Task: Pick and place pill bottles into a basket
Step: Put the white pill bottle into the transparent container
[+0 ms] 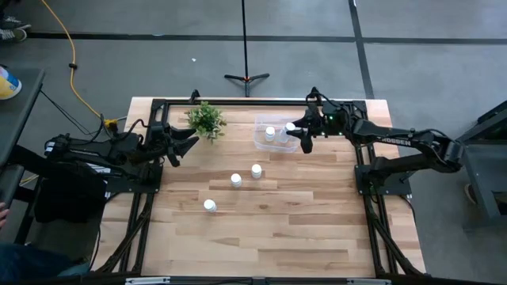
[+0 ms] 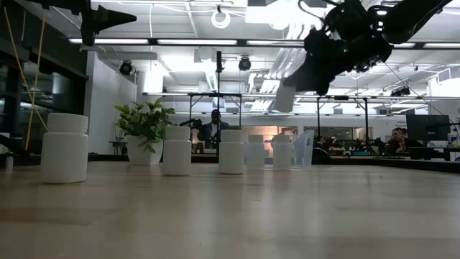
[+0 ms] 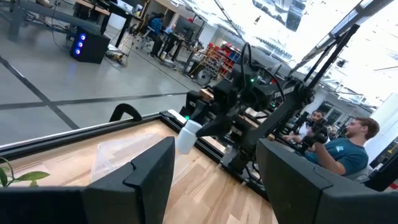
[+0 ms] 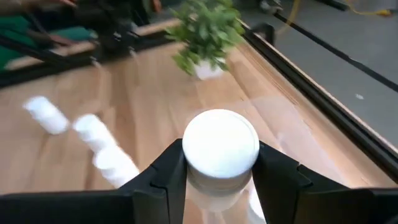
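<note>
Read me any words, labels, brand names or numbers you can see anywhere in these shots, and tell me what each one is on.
White lettering on the right arm: there, but too small to read for certain.
Pill bottles: no readable label; the sides look plain white.
Clear basket: no text visible.
Plant and table: no text.
Room behind, screens and signs: too blurred to read.

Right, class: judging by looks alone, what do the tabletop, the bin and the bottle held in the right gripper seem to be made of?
Tabletop: likely wood, pale planks with visible grain and a light sheen.
Bin: probably clear plastic, since the wood shows through its walls.
Bottle, clamped in the right gripper: apparently white opaque plastic, smooth and matte, though the look alone cannot confirm that.
</note>
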Available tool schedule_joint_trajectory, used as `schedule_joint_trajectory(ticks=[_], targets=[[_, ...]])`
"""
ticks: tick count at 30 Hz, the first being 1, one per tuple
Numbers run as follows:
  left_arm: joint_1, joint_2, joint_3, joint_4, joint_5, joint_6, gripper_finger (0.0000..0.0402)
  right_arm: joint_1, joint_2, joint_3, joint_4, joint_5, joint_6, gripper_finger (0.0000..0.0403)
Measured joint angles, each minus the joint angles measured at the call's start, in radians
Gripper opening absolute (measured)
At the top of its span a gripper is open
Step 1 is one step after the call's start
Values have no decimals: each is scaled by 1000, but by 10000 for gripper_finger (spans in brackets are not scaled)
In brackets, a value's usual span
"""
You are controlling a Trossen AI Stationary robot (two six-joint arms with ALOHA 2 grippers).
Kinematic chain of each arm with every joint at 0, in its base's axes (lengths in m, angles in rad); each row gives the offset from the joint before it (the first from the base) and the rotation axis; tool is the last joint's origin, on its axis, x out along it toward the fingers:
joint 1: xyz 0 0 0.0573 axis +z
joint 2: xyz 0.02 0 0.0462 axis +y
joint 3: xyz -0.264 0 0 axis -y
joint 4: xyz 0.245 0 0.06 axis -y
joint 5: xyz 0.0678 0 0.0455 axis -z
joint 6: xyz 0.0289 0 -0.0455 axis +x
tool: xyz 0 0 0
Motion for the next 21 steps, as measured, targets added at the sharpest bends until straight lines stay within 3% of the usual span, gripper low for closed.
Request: schedule_joint_trajectory(ticks=[10,21], targets=[[0,0,0,0,0,0,260,18,0,0,-140,140,-49,140],[0,0,0,-5,-1,-17,260,80,43,0,-132,254,-56,140]])
